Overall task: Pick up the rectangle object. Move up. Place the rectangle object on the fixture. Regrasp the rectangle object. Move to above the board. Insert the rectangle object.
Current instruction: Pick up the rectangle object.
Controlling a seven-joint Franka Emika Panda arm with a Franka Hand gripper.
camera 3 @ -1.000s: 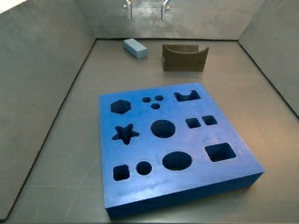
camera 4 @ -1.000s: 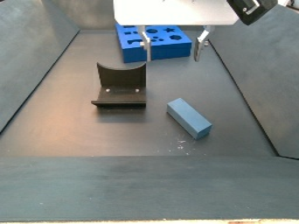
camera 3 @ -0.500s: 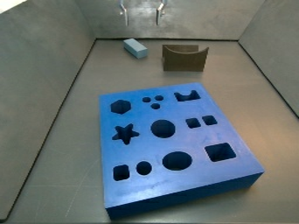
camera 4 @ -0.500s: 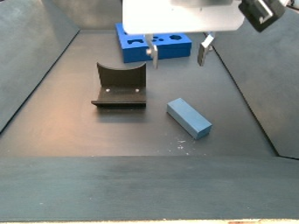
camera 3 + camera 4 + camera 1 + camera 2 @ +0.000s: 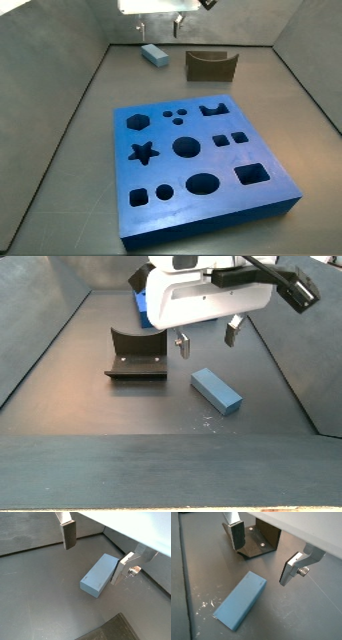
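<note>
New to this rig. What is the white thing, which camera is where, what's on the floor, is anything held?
The white body is the end of a Franka Panda arm. Its gripper has two flat silver fingers with dark pads, open and holding nothing. Two pictures come from cameras on the wrist, looking down past the fingers; two come from cameras fixed beside the bin. On the grey floor lie three things: the rectangle object, a small grey-blue block lying flat below the gripper and untouched; the fixture, a brown U-shaped holder beside it; and the board, a big blue slab with shaped holes, mostly hidden behind the arm in a side view.
</note>
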